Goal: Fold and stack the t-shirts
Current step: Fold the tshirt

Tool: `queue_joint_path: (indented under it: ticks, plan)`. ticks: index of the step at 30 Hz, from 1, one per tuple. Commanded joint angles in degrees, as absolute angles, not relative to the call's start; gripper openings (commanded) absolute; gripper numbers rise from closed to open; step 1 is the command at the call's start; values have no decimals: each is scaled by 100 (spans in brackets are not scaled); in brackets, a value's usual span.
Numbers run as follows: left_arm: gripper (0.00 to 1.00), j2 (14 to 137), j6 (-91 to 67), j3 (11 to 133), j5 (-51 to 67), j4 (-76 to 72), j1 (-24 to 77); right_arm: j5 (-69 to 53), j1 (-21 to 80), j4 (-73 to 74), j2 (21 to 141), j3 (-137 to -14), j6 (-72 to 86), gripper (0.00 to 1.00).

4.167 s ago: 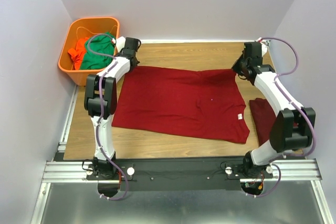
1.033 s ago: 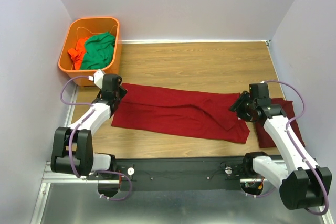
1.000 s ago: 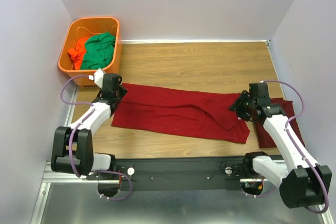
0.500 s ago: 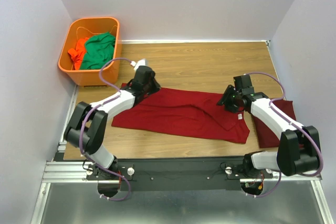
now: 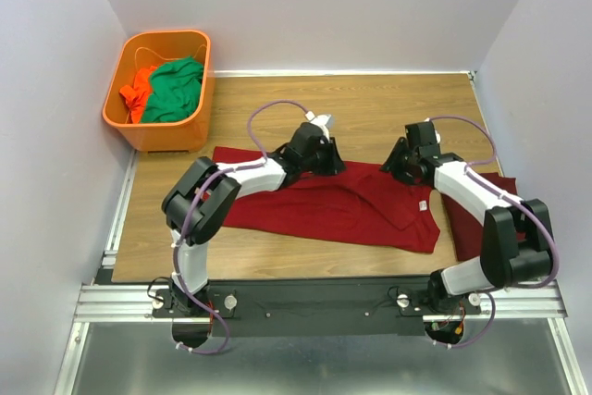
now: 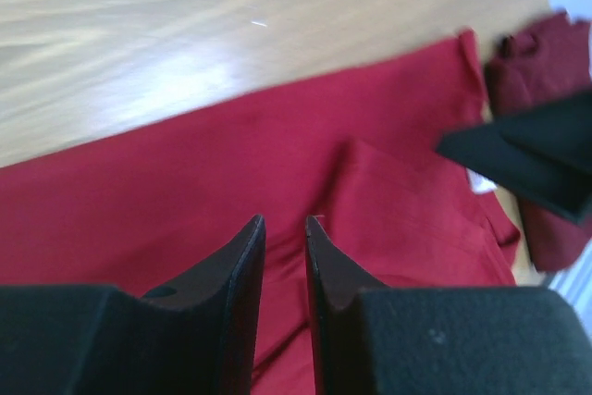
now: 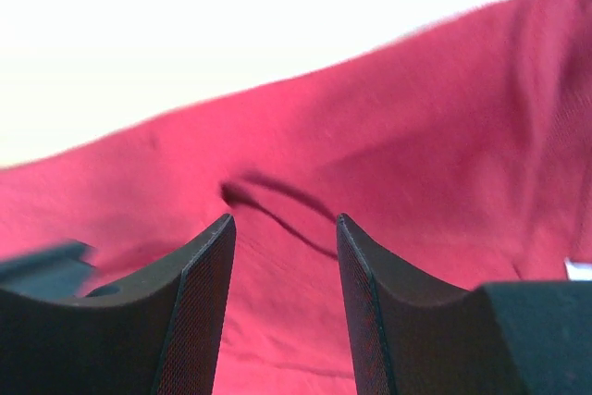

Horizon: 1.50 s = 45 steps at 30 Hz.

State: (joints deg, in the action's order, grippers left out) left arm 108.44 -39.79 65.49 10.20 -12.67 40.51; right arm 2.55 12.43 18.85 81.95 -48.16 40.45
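Observation:
A maroon t-shirt (image 5: 314, 210), folded into a long band, lies across the middle of the table, with a small white label (image 5: 423, 203) near its right end. My left gripper (image 5: 337, 165) hovers over the band's far edge near the middle. Its jaws stand a narrow gap apart with nothing between them (image 6: 285, 220), and only shirt cloth (image 6: 185, 191) shows below. My right gripper (image 5: 389, 168) is over the far right part of the same shirt, open and empty (image 7: 285, 219), with red cloth (image 7: 416, 136) beneath. A second folded t-shirt (image 5: 468, 219) lies at the right edge, partly under my right arm.
An orange basket (image 5: 124, 120) at the far left corner holds a green garment (image 5: 174, 92) and an orange one (image 5: 137, 90). Bare wooden tabletop (image 5: 370, 104) stretches behind the shirt. Walls close in on both sides. In the left wrist view the right gripper's black body (image 6: 527, 159) sits close ahead.
The shirt, spread flat earlier, now lies folded in a band. Within the last second both grippers left its ends and moved inward along the far edge toward each other.

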Motion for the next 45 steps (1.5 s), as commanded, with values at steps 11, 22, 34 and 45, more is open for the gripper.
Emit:
queue_joint_path:
  ticks: [11, 22, 34, 45]
  plan:
    - [31, 11399, -3709, 6689, 1652, -1415, 4412, 220, 1538, 905, 9334, -5440, 3735, 55]
    - [28, 11329, -3735, 6302, 1644, -1380, 4412, 246, 1890, 888, 9299, -5221, 3814, 53]
    - [28, 11268, -3727, 6258, 1626, -1371, 4412, 97, 2004, 905, 9079, -4913, 3885, 24]
    - [28, 11215, -3744, 6258, 1626, -1371, 4395, -316, 2092, 1002, 8430, -4615, 4087, 2]
